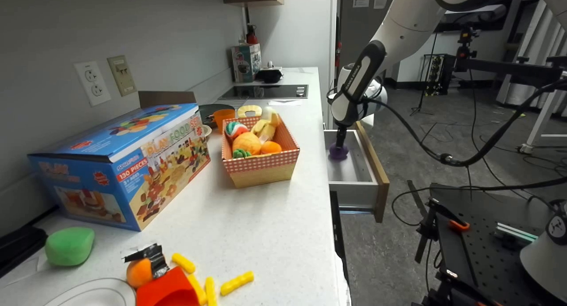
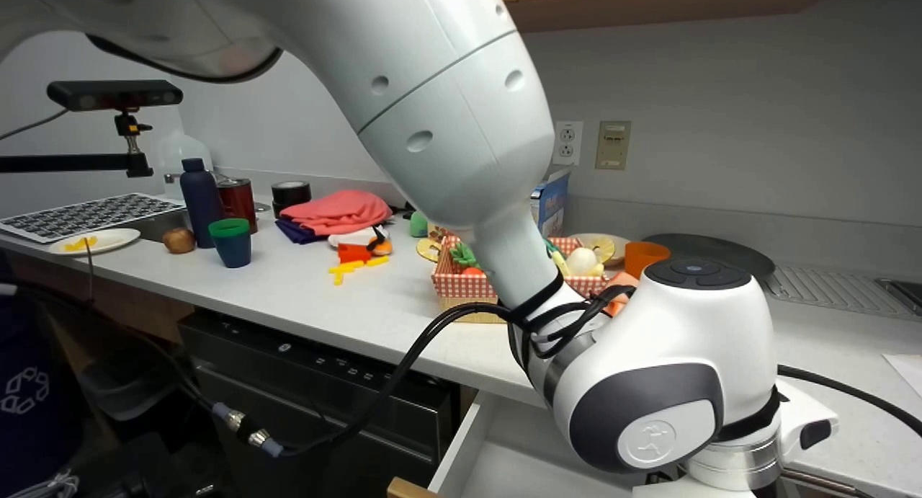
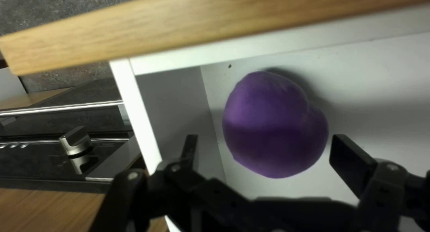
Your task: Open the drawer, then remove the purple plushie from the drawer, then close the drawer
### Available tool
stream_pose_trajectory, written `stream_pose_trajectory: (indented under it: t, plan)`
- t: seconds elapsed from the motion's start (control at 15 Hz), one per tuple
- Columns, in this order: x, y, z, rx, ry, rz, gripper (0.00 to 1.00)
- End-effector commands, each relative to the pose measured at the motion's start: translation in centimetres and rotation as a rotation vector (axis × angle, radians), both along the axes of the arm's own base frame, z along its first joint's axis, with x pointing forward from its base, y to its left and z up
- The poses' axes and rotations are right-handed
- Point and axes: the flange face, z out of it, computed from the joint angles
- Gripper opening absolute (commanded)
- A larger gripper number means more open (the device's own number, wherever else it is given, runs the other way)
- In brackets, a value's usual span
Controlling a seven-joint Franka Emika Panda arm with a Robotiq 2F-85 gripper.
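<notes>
The drawer (image 1: 374, 168) stands pulled out from under the counter, with a tan wood front and white inside. Part of it shows in the other exterior angle (image 2: 497, 447), low behind the arm. The purple plushie (image 3: 272, 124) lies on the drawer floor near a side wall in the wrist view, and shows in an exterior view (image 1: 339, 152). My gripper (image 3: 263, 144) points down into the drawer, open, with the plushie between its fingers. A gap shows at the left finger; the right finger is very close to the plushie. The gripper is hidden behind the arm in an exterior view.
The red basket (image 1: 259, 164) of toy food stands on the counter (image 1: 274, 235) beside the drawer. A play food box (image 1: 124, 164) and a green blob toy (image 1: 70, 246) are farther along. A stove knob (image 3: 76, 143) shows next to the drawer. Cables hang from the arm.
</notes>
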Motion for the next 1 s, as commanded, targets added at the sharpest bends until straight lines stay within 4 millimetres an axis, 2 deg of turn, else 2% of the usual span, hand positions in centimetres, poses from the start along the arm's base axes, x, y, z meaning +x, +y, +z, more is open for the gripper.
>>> stream_pose_trajectory:
  t: [0.0,0.33,0.67,0.73,0.8,0.93]
  plan:
    - [1.1,-0.1,-0.1,0.02,0.027,0.007,1.0]
    - [1.6,1.0,-1.3,0.131,0.066,0.034,1.0]
    - [1.8,0.7,-1.2,0.141,0.058,0.012,1.0]
    - [1.8,0.5,-1.2,0.131,0.048,0.01,0.95]
    - [1.8,0.5,-1.2,0.131,0.046,0.008,0.72]
    - [1.9,0.4,-1.1,0.132,0.043,0.01,0.68]
